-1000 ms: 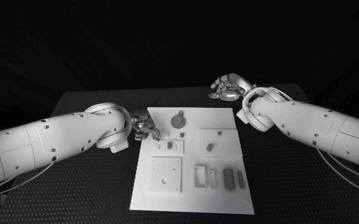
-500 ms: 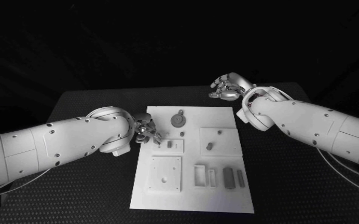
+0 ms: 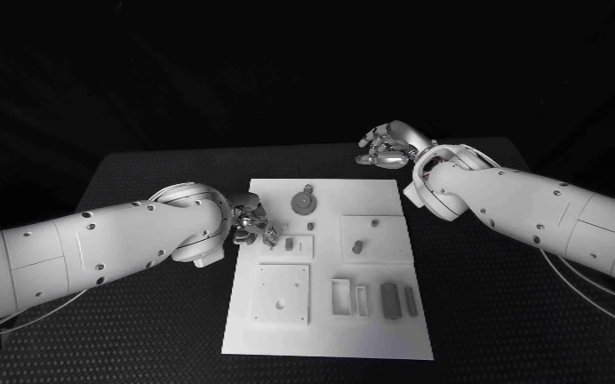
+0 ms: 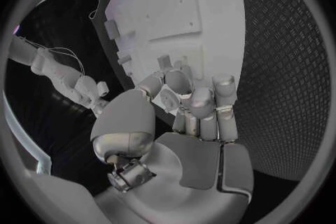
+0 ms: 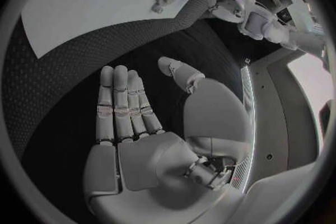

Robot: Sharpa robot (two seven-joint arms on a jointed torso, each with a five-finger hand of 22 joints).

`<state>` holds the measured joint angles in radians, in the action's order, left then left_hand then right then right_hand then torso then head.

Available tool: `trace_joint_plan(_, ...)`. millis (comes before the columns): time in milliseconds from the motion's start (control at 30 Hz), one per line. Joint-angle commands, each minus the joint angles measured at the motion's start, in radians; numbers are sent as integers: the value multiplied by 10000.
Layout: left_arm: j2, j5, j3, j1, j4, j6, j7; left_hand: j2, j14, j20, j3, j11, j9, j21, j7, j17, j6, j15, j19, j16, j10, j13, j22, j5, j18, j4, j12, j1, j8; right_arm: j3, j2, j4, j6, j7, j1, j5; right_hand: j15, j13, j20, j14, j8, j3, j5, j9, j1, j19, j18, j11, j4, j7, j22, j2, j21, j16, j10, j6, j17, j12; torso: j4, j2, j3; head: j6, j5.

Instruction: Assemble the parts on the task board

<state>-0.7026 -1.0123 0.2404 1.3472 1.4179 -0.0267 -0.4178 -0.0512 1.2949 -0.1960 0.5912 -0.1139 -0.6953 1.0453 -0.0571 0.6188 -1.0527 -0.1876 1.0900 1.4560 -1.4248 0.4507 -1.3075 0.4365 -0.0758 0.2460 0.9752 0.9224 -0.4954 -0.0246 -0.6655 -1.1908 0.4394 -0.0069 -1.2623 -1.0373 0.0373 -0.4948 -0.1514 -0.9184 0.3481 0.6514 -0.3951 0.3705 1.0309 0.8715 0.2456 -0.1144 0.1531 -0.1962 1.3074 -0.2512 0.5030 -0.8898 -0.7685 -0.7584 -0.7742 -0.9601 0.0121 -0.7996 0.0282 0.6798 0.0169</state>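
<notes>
The white task board (image 3: 385, 331) lies in the middle of the table. On it are a round grey part (image 3: 304, 204), a small peg (image 3: 357, 246), a short piece (image 3: 291, 244) in a raised square, and several upright pieces (image 3: 389, 300) near the front. My left hand (image 3: 250, 224) hovers at the board's left edge beside that raised square, fingers curled against the thumb (image 4: 126, 117), pinching a small grey part (image 4: 166, 61). Beyond the board's far right corner, my right hand (image 3: 388, 151) is held with fingers (image 5: 122, 103) together, thumb apart and the palm bare.
A raised square plate with a hole (image 3: 282, 293) sits at the board's front left. Black textured table (image 3: 513, 313) surrounds the board on all sides. Both white forearms reach in over the table's left and right sides.
My left hand has edged a little nearer the raised square at the board's left edge, and its forearm has swung lower. The right hand has hardly moved.
</notes>
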Motion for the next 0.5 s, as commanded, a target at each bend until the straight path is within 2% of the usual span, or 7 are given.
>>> trace_joint_plan(33,58,-153,-2,-62,-13,-34,5,80,-16,-715,231,-19,-412,21,639,-16,-1007,-250,45,16,75,-12,-111,54,-105,153,51,37,-16,3,7,-18,-143,77,4,-20,18,17,-28,53,35,-59,-59,-11,-68,2,161,20,-20,-140,223,17,-37,-5,64,41,10,-42,14,6,-3,29,12)
trace_joint_plan(200,83,-403,-3,-142,-51,-49,10,86,-19,-716,229,-19,-419,19,639,-20,-1006,-252,44,12,80,-16,-111,52,-106,151,53,32,-11,3,5,-25,-131,84,4,-20,19,20,-29,54,35,-62,-64,-12,-69,2,161,19,-20,-140,223,16,-39,-6,66,42,11,-44,19,5,-5,37,17)
trace_joint_plan(500,87,-697,-3,-185,-78,-82,22,92,-21,-716,228,-20,-429,18,640,-24,-1014,-253,41,9,85,-20,-110,54,-106,148,55,26,-12,3,-7,-40,-138,83,4,-20,19,24,-28,54,36,-60,-70,-12,-60,3,162,19,-14,-139,224,24,-40,-7,66,43,12,-48,14,10,4,52,-24)
